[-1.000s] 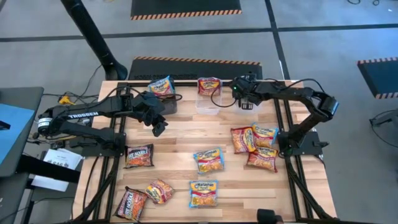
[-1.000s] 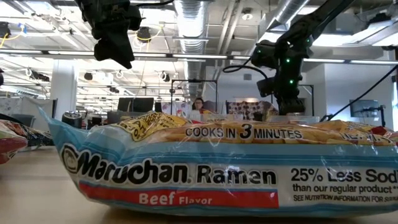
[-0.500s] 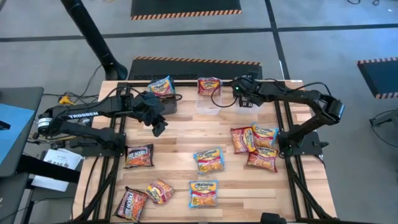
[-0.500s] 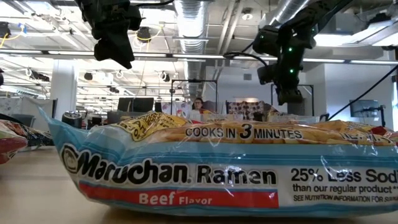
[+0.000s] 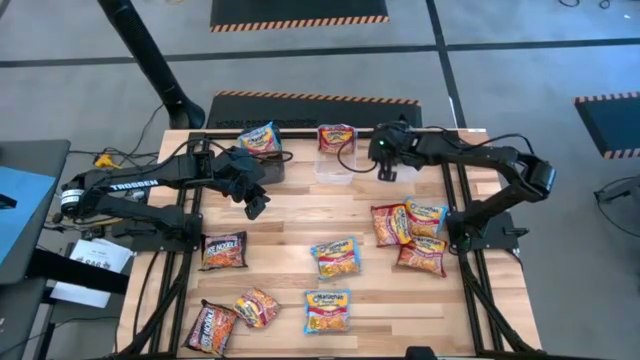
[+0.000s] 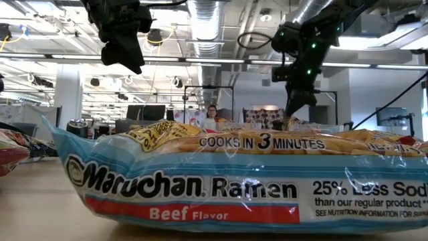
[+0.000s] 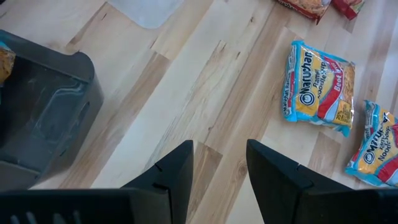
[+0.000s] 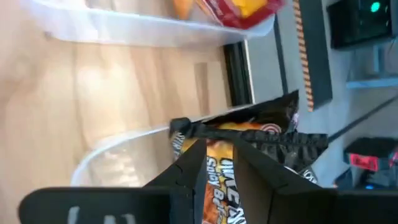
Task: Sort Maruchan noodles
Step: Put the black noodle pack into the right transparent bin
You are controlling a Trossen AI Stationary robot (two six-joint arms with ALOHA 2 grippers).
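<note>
While the left gripper [image 5: 255, 205] hangs parted and empty over bare table [image 5: 300, 215], the right gripper [image 8: 219, 163] hovers part-open over a black packet [image 8: 249, 140] at the far edge

I see a pale wood worktop [image 5: 300, 225] on a grey floor [image 5: 520, 60] crossed by dark lines, with black mats edged in orange stripes [image 5: 298, 12]. Behind it, an open hall: ducts [image 6: 207, 20] and strip lights overhead, a white pillar [image 6: 69, 94], and a person [image 6: 213, 113] seated far back.
</note>
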